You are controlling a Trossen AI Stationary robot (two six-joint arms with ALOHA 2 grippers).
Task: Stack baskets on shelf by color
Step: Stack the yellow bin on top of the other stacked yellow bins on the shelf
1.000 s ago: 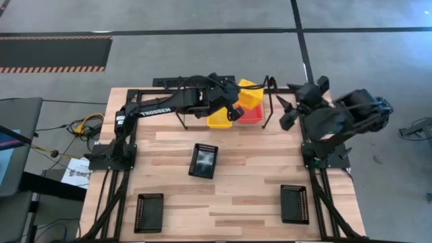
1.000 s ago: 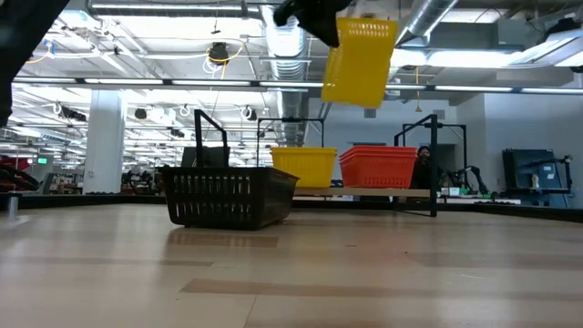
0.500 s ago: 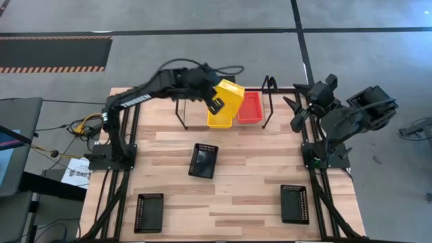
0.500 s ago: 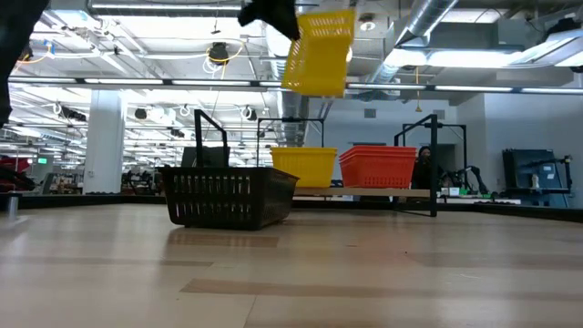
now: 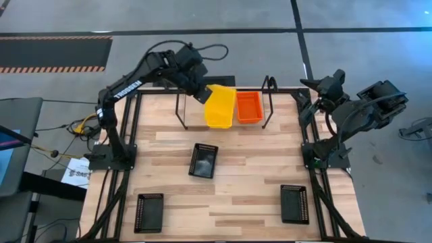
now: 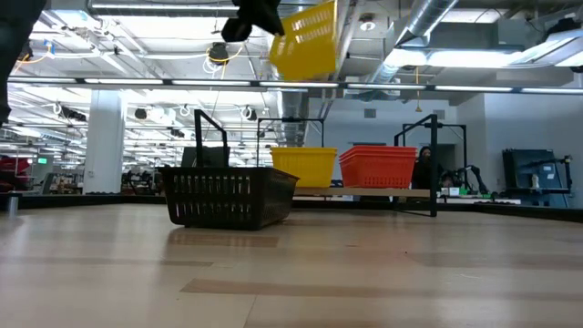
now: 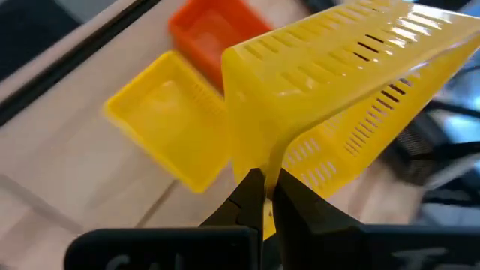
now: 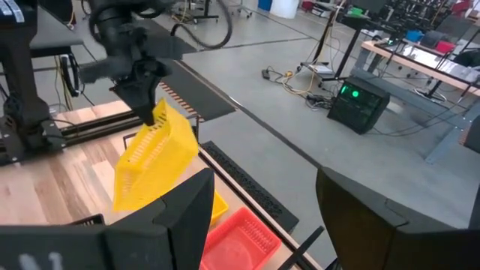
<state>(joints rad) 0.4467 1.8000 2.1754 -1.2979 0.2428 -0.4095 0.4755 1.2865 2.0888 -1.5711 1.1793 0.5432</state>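
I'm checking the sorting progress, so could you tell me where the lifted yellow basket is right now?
The yellow basket hangs tilted in the left gripper, above the yellow stack on the shelf, just left of the red stack in the high view.

One yellow basket [image 5: 220, 106] tilted above the shelf [image 5: 268, 101], yellow and red baskets [image 5: 248, 108] on it, three black baskets [image 5: 204, 160] scattered

"TROSSEN" on the left arm [image 5: 127, 89].
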